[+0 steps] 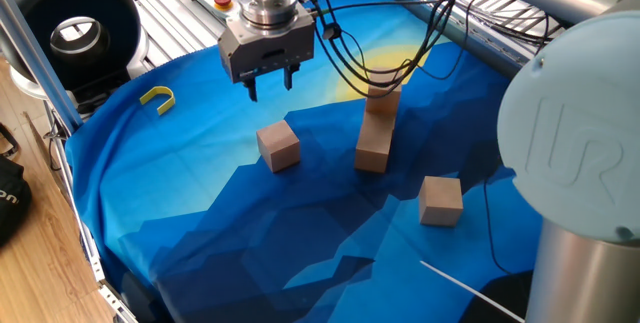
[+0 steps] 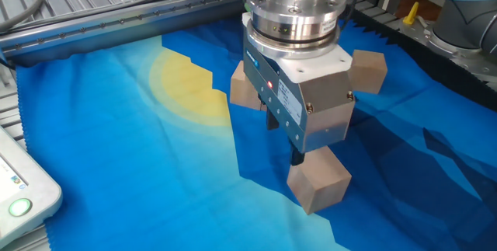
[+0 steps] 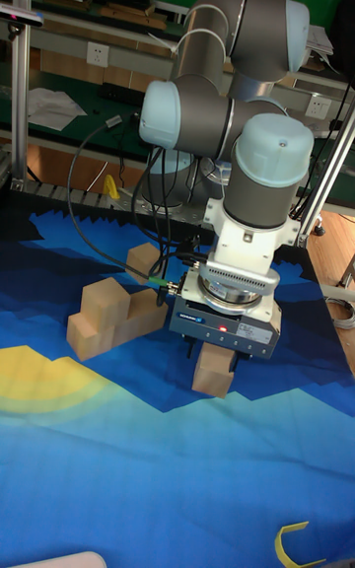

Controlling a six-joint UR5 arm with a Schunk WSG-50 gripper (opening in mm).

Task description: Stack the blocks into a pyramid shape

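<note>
We judge the step in hand to be picking the loose block (image 1: 279, 146) at centre frame, just left of the partial stack (image 1: 377, 125). Our tool (image 1: 270, 88) hangs above it, fingers parted and holding nothing. We should centre over the cube, square the fingers to its faces, then descend straight. Another block (image 1: 440, 200) waits at lower right.

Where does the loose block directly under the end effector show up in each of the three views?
One fixed view: block left of centre, below the end effector.
The other fixed view: lower right of centre, partly behind the end effector.
Tall fixed view: centre, top hidden by the end effector body.
Shared landmark: the yellow sun patch on the blue cloth.
</note>
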